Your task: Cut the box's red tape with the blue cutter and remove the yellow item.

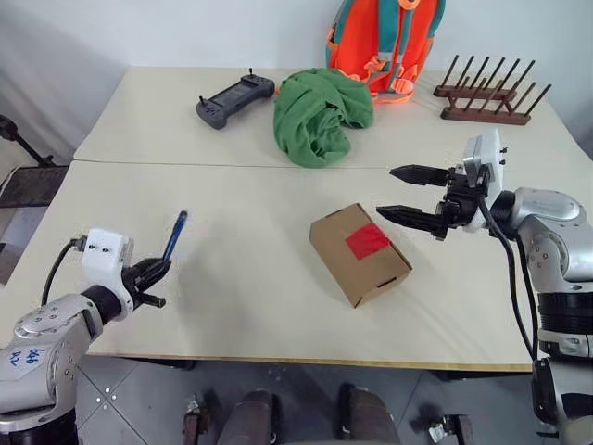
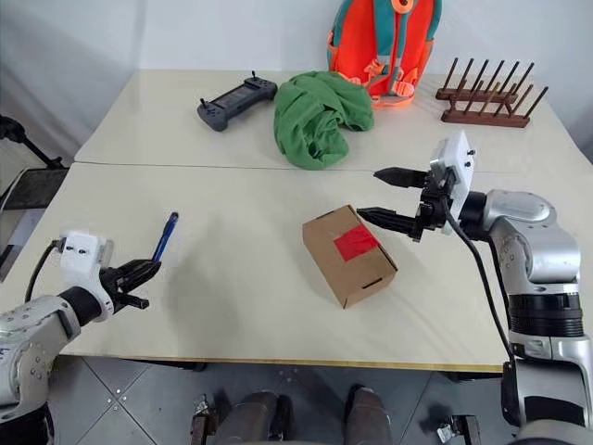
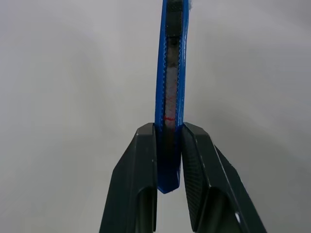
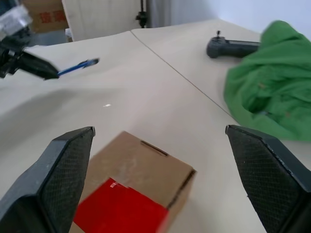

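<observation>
1. Box [image 1: 360,253]: I log it closed on the near table [image 1: 232,306], a little right of centre, lying skewed, its long axis running about 11 to 5 o'clock. The tape [image 1: 368,241] sits unbroken across its top. My right wrist view adds a slot on one brown side and the tape's creased edge.

2. Cutter [image 1: 174,236]: I see it clamped in my left gripper [image 1: 153,275] at about 9 o'clock from the box, well apart from it and raised off the table, its tip slanting up toward 1 o'clock. My left wrist view gives what the head views cannot: both fingers [image 3: 138,184] pressed on the blue handle's lower end, the ribbed slider track facing the camera.

3. Right gripper [image 1: 412,196]: spread wide, holding nothing, hovering just beyond the box's far right corner at about 2 o'clock. Its wrist view looks over the box toward the cutter.

4. Far table, head views: black controller [image 1: 234,99], green cloth [image 1: 320,116], orange backpack [image 1: 384,42], wooden peg rack [image 1: 488,95].
</observation>
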You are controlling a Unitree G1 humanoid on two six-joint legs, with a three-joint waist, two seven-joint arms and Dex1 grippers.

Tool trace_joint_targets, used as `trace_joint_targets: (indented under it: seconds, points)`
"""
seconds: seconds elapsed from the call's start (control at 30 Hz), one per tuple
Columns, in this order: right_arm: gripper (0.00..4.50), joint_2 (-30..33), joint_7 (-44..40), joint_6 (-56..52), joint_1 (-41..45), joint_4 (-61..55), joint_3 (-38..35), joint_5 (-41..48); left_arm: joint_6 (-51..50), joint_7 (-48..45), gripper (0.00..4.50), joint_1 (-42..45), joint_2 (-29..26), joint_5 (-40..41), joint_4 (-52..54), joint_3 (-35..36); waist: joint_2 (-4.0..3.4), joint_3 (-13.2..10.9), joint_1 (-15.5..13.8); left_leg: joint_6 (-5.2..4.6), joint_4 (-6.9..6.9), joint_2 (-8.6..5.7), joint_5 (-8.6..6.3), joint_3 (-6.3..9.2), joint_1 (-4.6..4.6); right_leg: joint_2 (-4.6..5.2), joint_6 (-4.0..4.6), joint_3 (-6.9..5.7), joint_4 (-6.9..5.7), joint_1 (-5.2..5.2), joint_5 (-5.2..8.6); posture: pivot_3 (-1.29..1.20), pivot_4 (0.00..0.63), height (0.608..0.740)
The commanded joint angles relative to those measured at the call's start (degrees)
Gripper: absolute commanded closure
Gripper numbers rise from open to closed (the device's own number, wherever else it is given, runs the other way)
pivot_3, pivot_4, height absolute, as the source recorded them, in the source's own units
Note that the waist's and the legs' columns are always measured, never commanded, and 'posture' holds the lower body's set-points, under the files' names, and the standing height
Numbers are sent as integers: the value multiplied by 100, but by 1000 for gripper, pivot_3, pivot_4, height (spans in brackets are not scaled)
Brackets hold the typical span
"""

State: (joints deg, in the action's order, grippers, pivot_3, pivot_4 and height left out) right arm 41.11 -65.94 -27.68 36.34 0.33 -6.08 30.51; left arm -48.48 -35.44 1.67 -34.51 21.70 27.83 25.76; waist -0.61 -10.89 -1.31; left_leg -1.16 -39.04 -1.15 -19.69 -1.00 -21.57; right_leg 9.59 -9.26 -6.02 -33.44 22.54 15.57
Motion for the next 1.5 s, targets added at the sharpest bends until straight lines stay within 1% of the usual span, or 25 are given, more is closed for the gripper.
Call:
trace_joint_targets:
  seconds: [0.03,0.13,0.2,0.3,0.37,0.4,0.43,0.47,0.5,0.6,0.67,0.7,0.77,0.83,0.87,0.97,1.1,1.27,1.37,1.5]
  points:
    - [0,93,89,-159,-146,-646,25,111,1161,-1289,4115,-244,-440,236,-18,-354,0,0,2,-2,0,1,-3,-3,0,0,0,1,0,0,0,0,150,740]
    - [0,229,173,-377,-353,-1174,183,67,1637,-1930,4115,-360,-1044,50,-179,-829,-7,-4,5,-7,0,0,-7,-14,1,-2,1,1,0,4,1,0,150,740]
    - [0,317,335,-592,-480,-1665,348,8,2312,-2342,4115,-248,-1445,-360,-468,-1363,-8,-5,0,-9,-1,0,-8,-18,0,-2,1,1,1,5,1,0,150,740]
    - [0,431,495,-915,-524,-2128,525,24,3128,-2684,4115,-181,-1765,-763,-827,-1851,-9,-5,2,-12,-1,-3,-10,-33,1,-3,3,0,1,10,2,0,150,740]
    - [0,486,590,-1004,-548,-2406,628,-15,3589,-2833,4115,-137,-1842,-915,-1051,-2051,-8,-5,9,-19,0,0,-14,-43,2,-2,4,1,1,15,2,0,150,740]
    - [0,415,713,-909,-565,-2591,698,-102,3793,-2874,4115,-54,-1855,-1034,-1172,-2196,-8,-5,13,-20,-1,1,-17,-47,1,-2,4,1,1,18,2,0,150,740]
    - [391,306,923,-1025,-547,-2714,755,-109,3938,-2921,4115,32,-1855,-1120,-1262,-2331,-8,-5,12,-21,0,3,-19,-50,2,-2,4,1,0,19,2,0,150,740]
    - [557,231,1081,-1124,-533,-2794,793,-105,4049,-2956,4115,94,-1854,-1178,-1334,-2427,-7,-6,12,-21,-1,3,-20,-51,2,-2,4,0,-3,23,2,0,150,740]
    - [899,337,1221,-1399,-500,-2990,1021,-242,4225,-2969,4115,176,-1844,-1299,-1427,-2555,-8,-6,10,-19,0,2,-21,-52,2,-4,4,-2,-7,24,2,0,150,740]
    - [1979,486,1176,-1447,-474,-3546,1682,-531,4550,-2931,4115,353,-1762,-1507,-1587,-2782,-8,-6,0,-20,-1,0,-21,-57,3,-3,4,-2,-9,26,2,0,150,740]
    - [2610,511,1200,-1511,-459,-3689,1846,-580,4666,-2905,4115,375,-1749,-1567,-1604,-2840,-8,-6,-13,-23,-1,-1,-23,-56,3,-3,4,-2,-10,26,2,0,150,740]
    - [3047,563,1154,-1475,-420,-3756,2146,-782,4763,-2903,4115,355,-1773,-1652,-1626,-2884,-8,-6,-14,-24,-3,-2,-23,-56,2,-3,4,-2,-10,26,1,0,150,740]
    - [3687,476,1082,-1356,-374,-3823,2652,-1021,4997,-2849,4115,265,-1814,-1868,-1681,-2952,-7,-5,-7,-27,-5,-3,-24,-62,4,-2,3,-2,-10,25,1,0,150,740]
    - [4395,294,1133,-1305,-304,-3730,2925,-1168,5179,-2793,4115,200,-1818,-2010,-1705,-2992,-7,-5,-2,-27,-5,-2,-24,-68,11,-2,4,-2,-11,23,1,0,150,740]
    - [4457,243,1125,-1243,-253,-3644,3049,-1285,5235,-2768,4115,171,-1818,-2069,-1701,-3012,-8,-4,-2,-27,-5,-1,-24,-71,15,-2,4,-2,-13,21,1,0,150,740]
    - [4457,64,1033,-965,-93,-3339,3449,-1636,5295,-2704,4115,27,-1804,-2146,-1612,-3046,-7,-3,3,-29,-6,0,-23,-79,23,-2,4,1,-14,17,1,0,150,740]
    - [4457,-272,864,-593,91,-2929,3923,-2001,5103,-2611,4115,-182,-1748,-2062,-1315,-3055,-11,-1,10,-31,-6,6,-25,-93,41,-1,6,2,-16,10,1,0,150,740]
    - [4457,-533,697,-220,145,-2608,4258,-2349,4719,-2578,4115,-357,-1779,-1981,-959,-3050,-11,0,5,-37,-6,7,-34,-93,41,-1,6,1,-25,14,0,0,150,740]
    - [4457,-608,578,77,160,-2383,4460,-2636,4650,-2612,4115,-417,-1837,-2020,-870,-3065,-11,0,11,-37,-6,5,-41,-95,41,-1,5,-2,-26,16,0,0,150,740]
    - [4457,-708,495,272,140,-2202,4542,-2877,4601,-2606,4115,-457,-1850,-2027,-811,-3067,-12,0,15,-39,-6,6,-47,-98,42,-1,5,-5,-25,17,0,0,150,740]
